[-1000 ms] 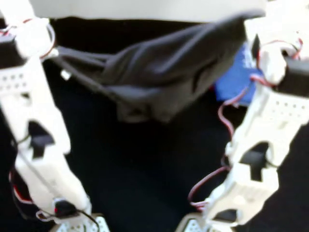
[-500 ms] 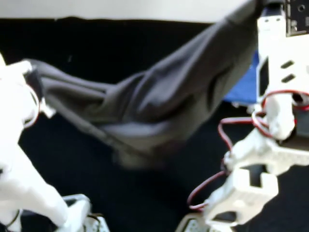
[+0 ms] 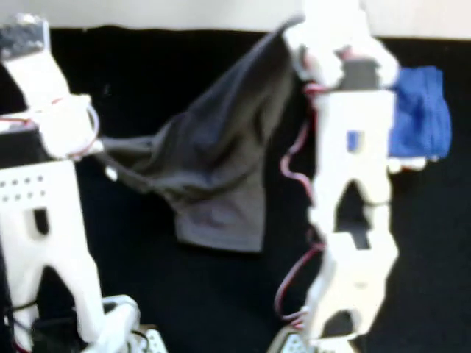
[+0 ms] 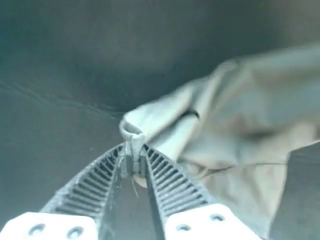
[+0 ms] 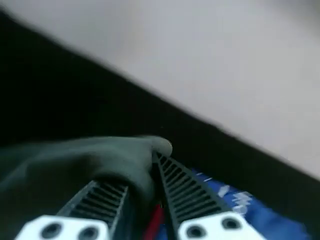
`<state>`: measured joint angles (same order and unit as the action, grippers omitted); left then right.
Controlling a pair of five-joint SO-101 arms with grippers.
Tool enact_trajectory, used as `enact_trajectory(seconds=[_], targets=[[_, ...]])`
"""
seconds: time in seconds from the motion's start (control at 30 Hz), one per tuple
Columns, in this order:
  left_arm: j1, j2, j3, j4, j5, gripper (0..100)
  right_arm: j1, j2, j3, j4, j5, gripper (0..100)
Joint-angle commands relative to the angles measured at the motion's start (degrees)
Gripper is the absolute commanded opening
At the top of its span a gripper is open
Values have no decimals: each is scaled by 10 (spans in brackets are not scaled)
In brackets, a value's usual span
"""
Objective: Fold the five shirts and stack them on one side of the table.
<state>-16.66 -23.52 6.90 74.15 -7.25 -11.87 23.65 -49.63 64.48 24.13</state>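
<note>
Left claw clamped tight on the grey shirt; right claw pinches its other edge, higher. Shirt hangs between them over the table. Best next: level both corners, pull taut, lay flat.

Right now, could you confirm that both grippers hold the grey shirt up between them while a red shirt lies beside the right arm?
Not quite: what lies there is a blue shirt, not a red one, as the high view shows. The left gripper and the right gripper do hold the grey shirt up between them.
</note>
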Motion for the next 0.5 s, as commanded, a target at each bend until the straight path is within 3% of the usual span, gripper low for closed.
enact_trajectory(seconds=[0.0,0.07,0.23,0.47], targets=[[-9,-8,140,-142,-5,8,-28,40,28,-41,-6,10],[-25,-8,193,-204,-5,8,-30,56,9,-36,-6,29],[-74,-8,262,-286,-5,8,-28,57,-82,64,-7,231],[-95,-7,296,-318,-5,8,-33,58,-230,236,-7,217]])
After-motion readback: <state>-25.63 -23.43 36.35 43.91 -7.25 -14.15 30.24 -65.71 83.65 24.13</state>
